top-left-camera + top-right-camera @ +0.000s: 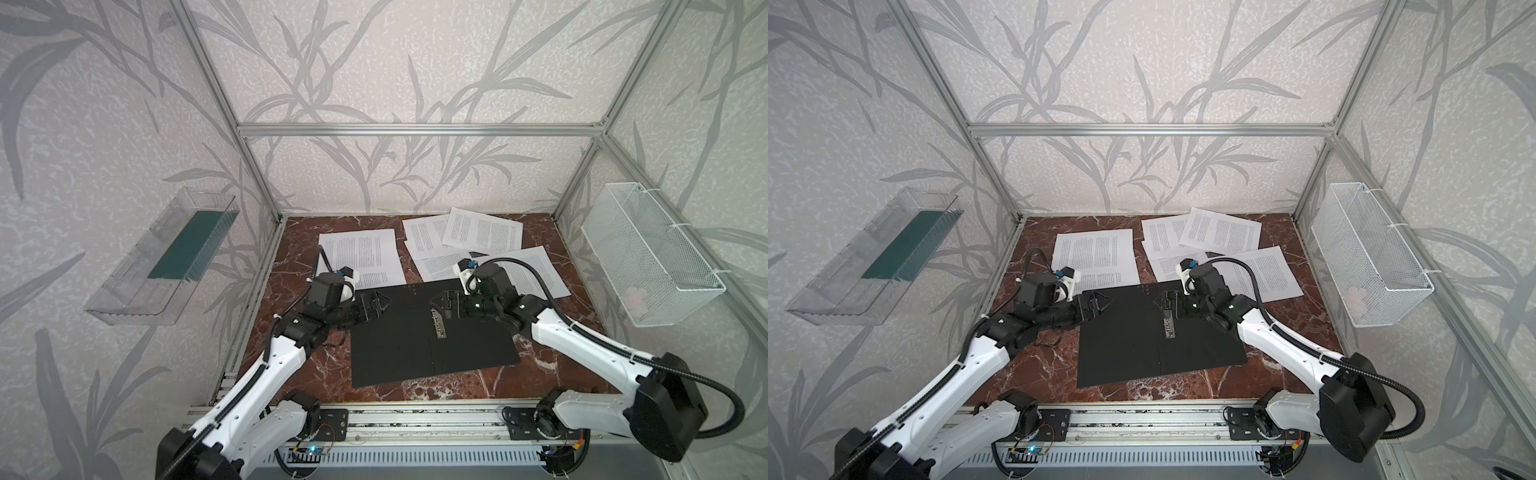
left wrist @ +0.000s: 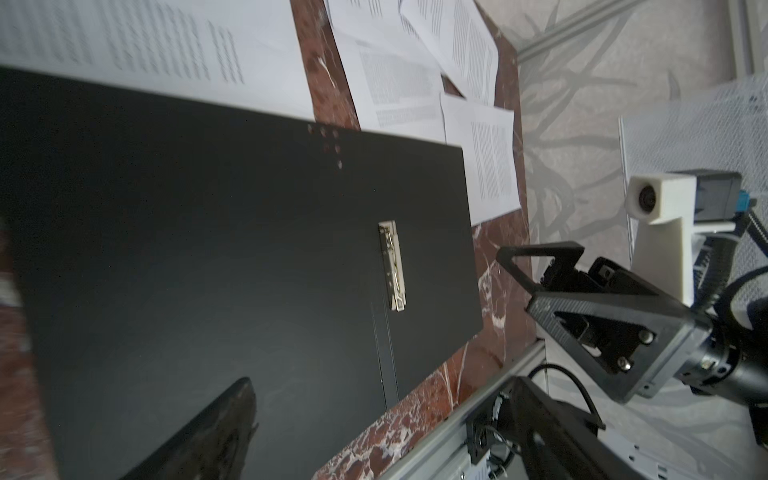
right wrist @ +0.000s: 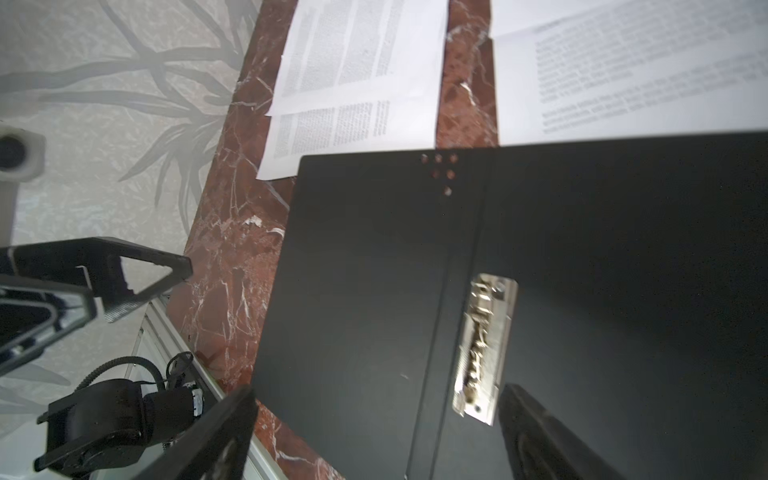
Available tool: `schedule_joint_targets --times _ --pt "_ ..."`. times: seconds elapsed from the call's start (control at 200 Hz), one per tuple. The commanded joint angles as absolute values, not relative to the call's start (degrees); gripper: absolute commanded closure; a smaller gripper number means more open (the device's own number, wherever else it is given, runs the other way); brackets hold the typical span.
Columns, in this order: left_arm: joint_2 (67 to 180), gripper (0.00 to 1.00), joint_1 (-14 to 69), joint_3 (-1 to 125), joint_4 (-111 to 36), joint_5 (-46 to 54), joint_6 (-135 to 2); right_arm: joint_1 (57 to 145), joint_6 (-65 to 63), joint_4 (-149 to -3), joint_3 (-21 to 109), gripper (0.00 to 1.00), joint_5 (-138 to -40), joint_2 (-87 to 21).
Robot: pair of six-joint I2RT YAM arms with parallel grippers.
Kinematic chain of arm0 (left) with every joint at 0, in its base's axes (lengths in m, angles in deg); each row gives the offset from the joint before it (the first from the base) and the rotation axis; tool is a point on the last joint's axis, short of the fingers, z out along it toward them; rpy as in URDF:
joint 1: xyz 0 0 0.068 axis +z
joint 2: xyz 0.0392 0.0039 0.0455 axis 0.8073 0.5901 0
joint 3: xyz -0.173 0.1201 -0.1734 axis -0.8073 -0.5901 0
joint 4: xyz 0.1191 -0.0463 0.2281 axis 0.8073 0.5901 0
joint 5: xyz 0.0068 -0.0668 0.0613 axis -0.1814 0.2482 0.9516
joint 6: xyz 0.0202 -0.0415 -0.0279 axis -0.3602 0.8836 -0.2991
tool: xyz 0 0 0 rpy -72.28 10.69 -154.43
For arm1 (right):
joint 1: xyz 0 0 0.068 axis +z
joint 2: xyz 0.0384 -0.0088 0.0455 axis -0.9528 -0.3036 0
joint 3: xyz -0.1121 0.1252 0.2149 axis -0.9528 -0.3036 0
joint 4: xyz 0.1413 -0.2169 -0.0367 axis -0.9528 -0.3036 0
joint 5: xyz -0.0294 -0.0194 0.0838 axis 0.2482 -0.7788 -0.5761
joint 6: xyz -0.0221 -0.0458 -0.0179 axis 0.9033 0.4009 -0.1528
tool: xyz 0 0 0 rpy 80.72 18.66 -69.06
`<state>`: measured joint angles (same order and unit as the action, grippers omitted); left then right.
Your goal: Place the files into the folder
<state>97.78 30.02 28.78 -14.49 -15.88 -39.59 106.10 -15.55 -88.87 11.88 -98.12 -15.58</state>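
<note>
Red-brown marble tabletop [image 1: 299,374] is noted inside a framed cell. The folder [image 1: 395,340] is laid open at the middle, black inside up, with its metal clip [image 1: 439,324] exposed. The files [image 1: 361,249] are scattered behind it, some overlapped. The left gripper [image 1: 384,309] is held over the folder's left edge, jaws apart. The right gripper [image 1: 436,301] is held by the clip's far end, jaws apart; contact cannot be told.

No wording can be read anywhere. The files [image 1: 359,253], lying just beyond the far edge of the open folder [image 1: 395,345], carry dense columns of small black print, all too fine and blurred to make out. Any marks on the metal clip [image 3: 484,345] near the folder's spine are also illegible.
</note>
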Motion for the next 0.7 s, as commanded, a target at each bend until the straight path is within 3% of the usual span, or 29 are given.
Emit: schedule_joint_targets --times 0.0,0.29,0.505,0.7 --pt "102.5 0.03 26.6 25.9 -29.4 -18.6 -34.8 102.8 -13.5 -90.9 7.7 0.21 -104.5 -13.6" --pt "115.8 0.03 25.2 18.7 -43.4 -22.9 -32.5 103.3 -15.0 -86.3 3.2 0.52 -107.4 -15.6" --pt "115.7 0.03 25.2 14.6 -42.9 -20.8 -34.1 106.1 -14.2 -86.3 5.2 0.64 -106.1 -21.8" --pt "112.4 0.03 25.2 12.1 -34.4 -13.1 -38.0 107.8 -13.7 -85.0 5.7 0.68 -106.0 -25.4"
